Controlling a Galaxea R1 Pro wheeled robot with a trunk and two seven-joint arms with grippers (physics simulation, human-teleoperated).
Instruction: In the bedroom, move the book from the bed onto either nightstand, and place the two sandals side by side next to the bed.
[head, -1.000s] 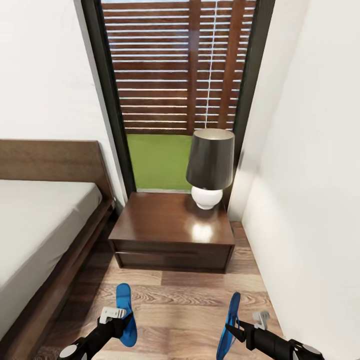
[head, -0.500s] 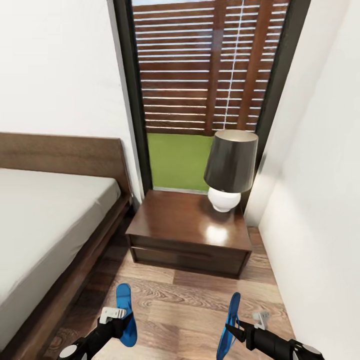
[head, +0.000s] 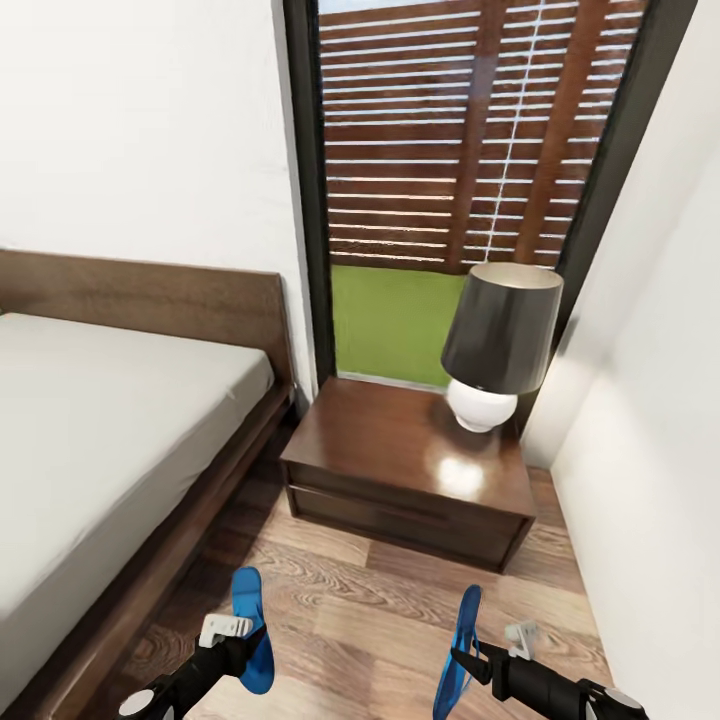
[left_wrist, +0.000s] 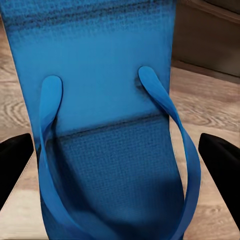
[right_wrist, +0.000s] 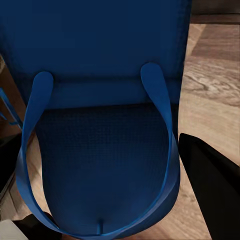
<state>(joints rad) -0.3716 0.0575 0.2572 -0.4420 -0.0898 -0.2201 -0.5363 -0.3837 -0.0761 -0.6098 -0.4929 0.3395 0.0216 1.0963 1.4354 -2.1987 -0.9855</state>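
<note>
**Both sandals held above the floor strip between bed and wall**

The left claw (head: 236, 640) pinches one blue sandal (head: 251, 630), and the right claw (head: 480, 655) pinches the other sandal (head: 460, 655). Both sandals are off the wood-plank floor (head: 370, 610), well apart from each other. In the head view, each sandal's long axis runs away from the robot toward the nightstand (head: 410, 475). The left one shows its broad face tilted up; the right one stands on edge, seen nearly side-on. In the left wrist view the strapped sandal (left_wrist: 107, 130) sits between the two dark fingers (left_wrist: 15, 160). In the right wrist view the other sandal (right_wrist: 100, 150) is likewise flanked by a dark finger (right_wrist: 210, 185).

The bed (head: 110, 430) lies along the robot's left, its dark frame edge running diagonally down to the floor. A white wall (head: 650, 500) closes the right side. Between them is a bare strip of floor, bounded ahead by the nightstand's front. The nightstand stands just beside the bed's head end, below a tall window (head: 470, 190). A dark-shaded lamp (head: 500, 345) sits at its back right corner; the rest of its top is bare and glossy.
</note>
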